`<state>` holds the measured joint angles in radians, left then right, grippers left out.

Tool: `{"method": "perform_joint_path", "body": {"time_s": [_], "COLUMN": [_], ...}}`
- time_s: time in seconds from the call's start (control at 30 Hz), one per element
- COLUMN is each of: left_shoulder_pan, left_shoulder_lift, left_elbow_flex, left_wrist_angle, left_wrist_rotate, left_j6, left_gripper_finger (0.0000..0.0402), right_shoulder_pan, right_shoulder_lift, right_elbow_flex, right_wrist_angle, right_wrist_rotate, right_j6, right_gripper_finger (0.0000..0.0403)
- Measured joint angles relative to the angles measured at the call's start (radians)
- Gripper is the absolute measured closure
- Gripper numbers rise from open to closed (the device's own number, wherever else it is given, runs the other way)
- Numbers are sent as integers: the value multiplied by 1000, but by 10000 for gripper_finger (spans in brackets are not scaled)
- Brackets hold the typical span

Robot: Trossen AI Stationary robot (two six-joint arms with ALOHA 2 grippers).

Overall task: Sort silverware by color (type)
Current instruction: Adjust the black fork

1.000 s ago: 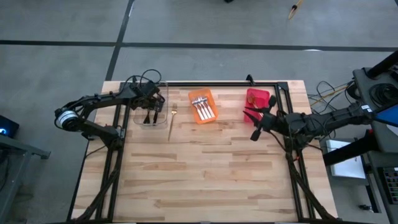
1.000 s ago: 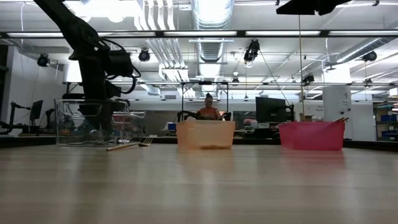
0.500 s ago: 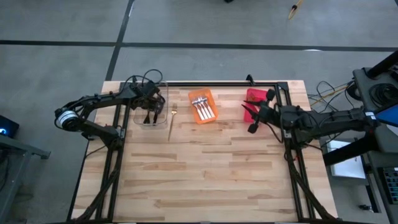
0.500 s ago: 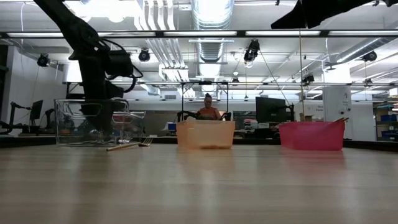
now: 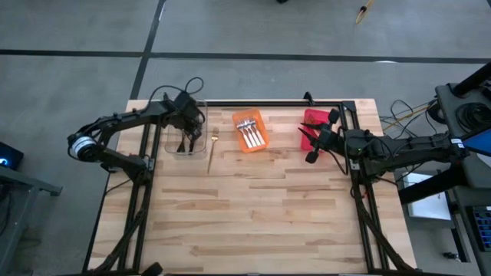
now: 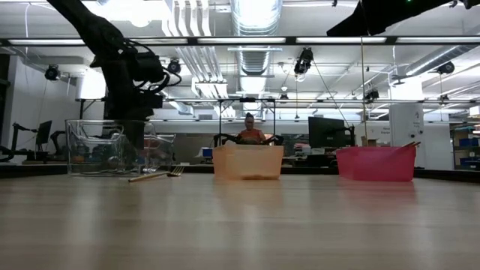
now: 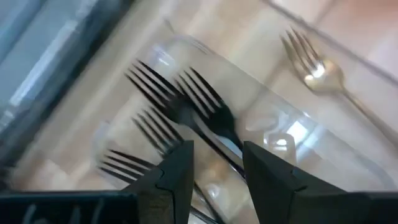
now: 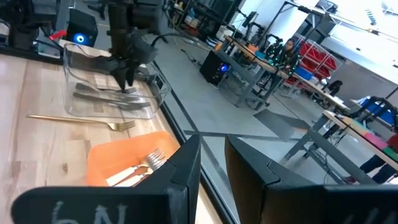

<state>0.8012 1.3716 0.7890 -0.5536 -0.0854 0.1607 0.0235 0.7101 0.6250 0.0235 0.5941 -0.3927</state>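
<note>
High view, left gripper (image 5: 184, 132): hangs over the clear bin (image 5: 173, 148), fingers pointing down into it; I cannot tell from here how wide they stand
High view, dark forks (image 5: 185, 143): lie in the clear bin directly under the left gripper
High view, gold fork (image 5: 212, 151): flat on the worktop (image 5: 253, 215), just beside the clear bin, on the side of the left gripper toward the orange bin (image 5: 251, 131)
High view, white-handled forks (image 5: 250, 134): in the orange bin, between the two grippers
High view, right gripper (image 5: 308, 141): raised beside the red bin (image 5: 315, 120), holding nothing
Low view: left gripper above the clear bin, gold fork on the worktop beside it; a person (image 6: 250, 130) sits far behind the orange bin
Left wrist view: fingers (image 7: 178, 171) a narrow gap apart, empty, the dark forks just beyond them in the open clear bin
Right wrist view: fingers (image 8: 187, 163) narrowly parted, empty; orange bin, gold fork and clear bin lie ahead
</note>
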Motion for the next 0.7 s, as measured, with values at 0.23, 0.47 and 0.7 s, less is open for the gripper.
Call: {"method": "perform_joint_path", "body": {"time_s": [0.23, 0.47, 0.7], "left_shoulder_pan": [84, 101, 101], "left_shoulder_lift": [0, 0, 0], "left_elbow_flex": [36, 11, -13], "left_wrist_angle": [-23, -20, -13], "left_wrist_rotate": [17, 42, -33], "left_j6": [-42, -198, -253], "left_gripper_finger": [283, 283, 283], "right_shoulder_pan": [0, -2, -5], "right_shoulder_lift": [0, 0, 0], "right_elbow_flex": [0, 0, 0], "right_wrist_angle": [-1, -4, -14], "right_wrist_rotate": [0, 0, 1], "right_j6": [-9, -20, -19], "right_gripper_finger": [337, 337, 337]}}
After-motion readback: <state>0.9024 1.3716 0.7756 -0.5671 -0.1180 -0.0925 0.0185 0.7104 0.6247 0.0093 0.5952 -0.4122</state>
